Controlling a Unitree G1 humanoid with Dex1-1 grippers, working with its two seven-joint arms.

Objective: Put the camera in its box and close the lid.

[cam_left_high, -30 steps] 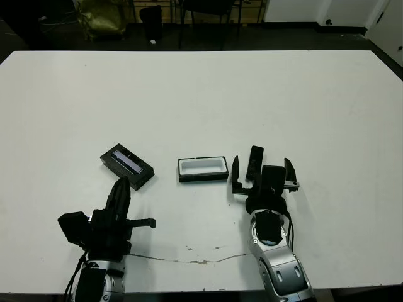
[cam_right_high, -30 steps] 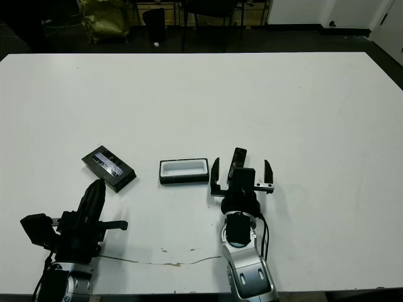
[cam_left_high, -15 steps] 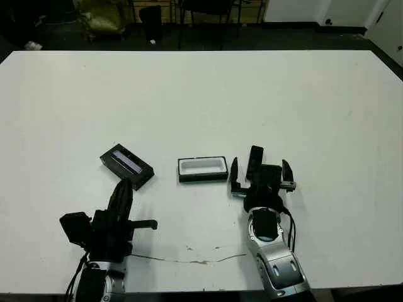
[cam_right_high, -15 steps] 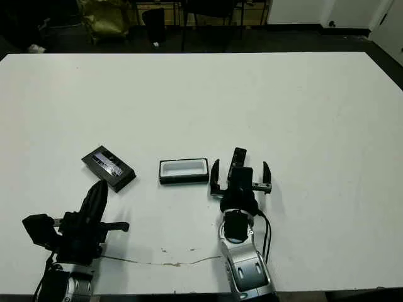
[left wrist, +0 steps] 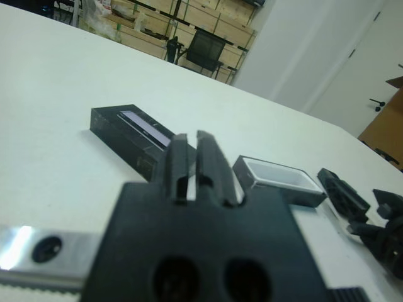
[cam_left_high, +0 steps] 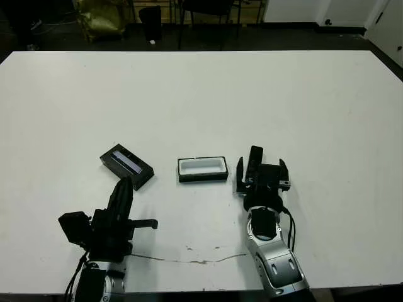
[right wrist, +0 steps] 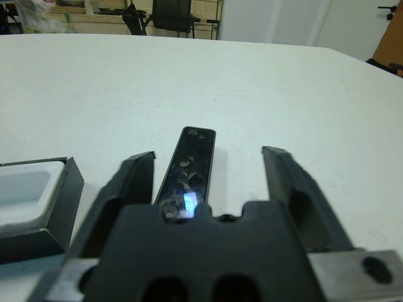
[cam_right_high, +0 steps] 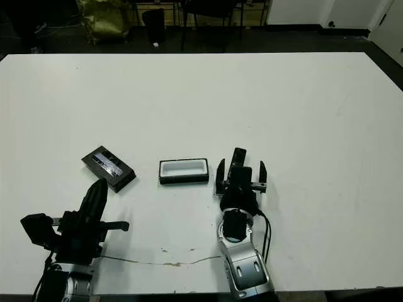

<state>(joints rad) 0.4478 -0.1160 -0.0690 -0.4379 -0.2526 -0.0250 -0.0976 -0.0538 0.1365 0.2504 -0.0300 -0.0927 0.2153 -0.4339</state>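
Observation:
The camera [cam_left_high: 255, 156] is a slim black bar lying flat on the white table, just right of the box [cam_left_high: 203, 168], a shallow black tray with a white lining. My right gripper [cam_left_high: 261, 168] is open and straddles the camera's near end, one finger on each side with table showing in both gaps; the right wrist view shows the camera [right wrist: 189, 165] between those fingers [right wrist: 133, 176] and the box [right wrist: 28, 195] beside them. The lid [cam_left_high: 126, 165], black with a shiny strip, lies to the left. My left gripper [cam_left_high: 122, 190] is shut just short of the lid [left wrist: 132, 133], holding nothing.
A thin dark scuff line [cam_left_high: 201, 258] runs along the table near its front edge. Chairs and a yellow bag [cam_left_high: 101, 16] stand on the dark floor beyond the far edge. Wide bare table lies behind and to the right of the objects.
My right gripper's fingers have narrowed around the camera and the arm has edged slightly forward. The camera, box, lid and left arm have stayed put.

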